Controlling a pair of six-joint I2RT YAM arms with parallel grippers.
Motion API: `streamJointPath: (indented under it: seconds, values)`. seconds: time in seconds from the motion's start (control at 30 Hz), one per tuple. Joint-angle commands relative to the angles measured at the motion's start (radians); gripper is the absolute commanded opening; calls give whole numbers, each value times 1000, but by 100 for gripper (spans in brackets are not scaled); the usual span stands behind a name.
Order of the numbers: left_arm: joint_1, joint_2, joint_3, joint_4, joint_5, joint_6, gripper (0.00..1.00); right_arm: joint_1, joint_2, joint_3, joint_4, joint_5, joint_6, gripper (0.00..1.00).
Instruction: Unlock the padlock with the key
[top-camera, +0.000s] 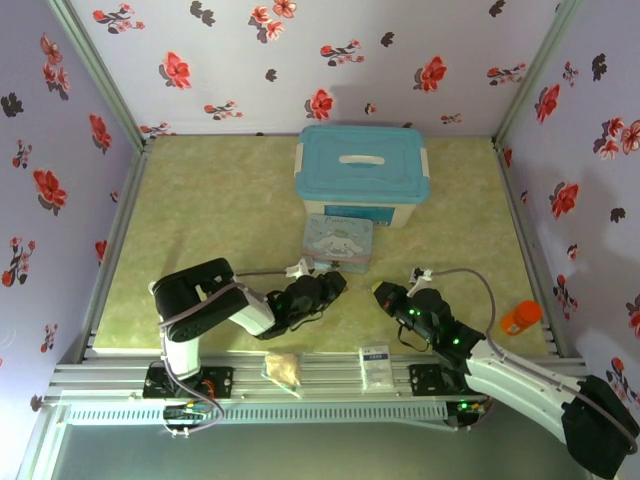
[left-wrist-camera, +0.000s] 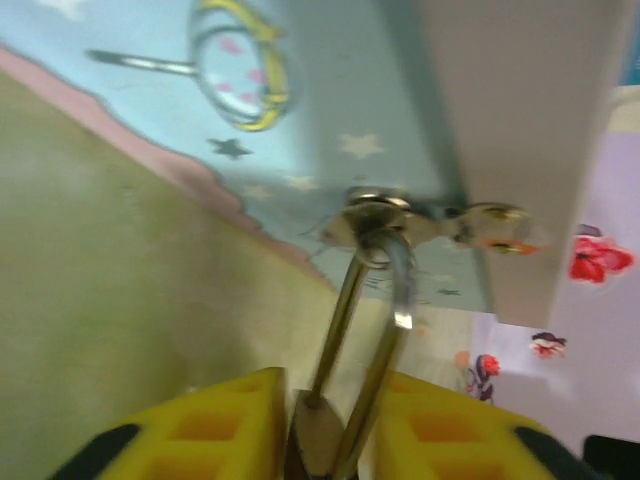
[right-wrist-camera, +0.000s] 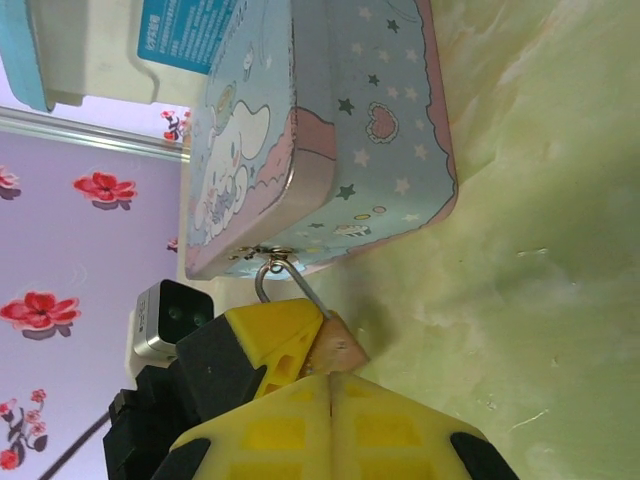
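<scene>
- Nearest me, an aluminium rail (top-camera: 330, 380) runs along the table's edge; a small clear bag (top-camera: 283, 368) and a white packet (top-camera: 376, 364) lie on it between my two arm bases
- Past the rail, a mottled yellow-green mat (top-camera: 200, 200) lies flat and covers the floor from wall to wall
- My right gripper (right-wrist-camera: 330, 382) has its yellow fingers pressed together, with the tips a short way to the right of the brass body of the padlock (right-wrist-camera: 338, 348)
- My left gripper (left-wrist-camera: 335, 400) has a yellow finger close on each side of the padlock's body; the wrist view is blurred, and I cannot tell whether they pinch it
- The padlock's silvery shackle runs through the hasp (left-wrist-camera: 375, 215) on the near side of the cartoon tin (top-camera: 338, 243), which sits on the mat
- An orange bottle (top-camera: 520, 318) stands off to my right, near the right wall
- Just behind the tin is a white box (top-camera: 363, 175) with a light-blue lid and handle
- Lilac walls (top-camera: 300, 60) printed with red and dark flowers close the space on the left, back and right, meeting at metal corner posts
</scene>
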Motion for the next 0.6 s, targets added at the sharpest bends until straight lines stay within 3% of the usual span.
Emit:
streamJointPath:
  seconds: [0.0, 0.17, 0.27, 0.4, 0.57]
  values:
    - [-11, -42, -41, -95, -31, 32, 35, -6, 8, -12, 29, 5, -69, 0]
    - [-20, -240, -99, -236, -145, 132, 50, -7, 14, 10, 82, -58, -158, 0]
    - [-33, -404, -105, -326, -213, 240, 51, -8, 14, 18, 130, -92, -180, 0]
    - [-53, -526, -92, -351, -191, 273, 50, -6, 12, 42, 178, -123, -197, 0]
    - [-80, -488, -75, -226, -119, 222, 52, -2, 30, 49, 326, -120, -188, 0]
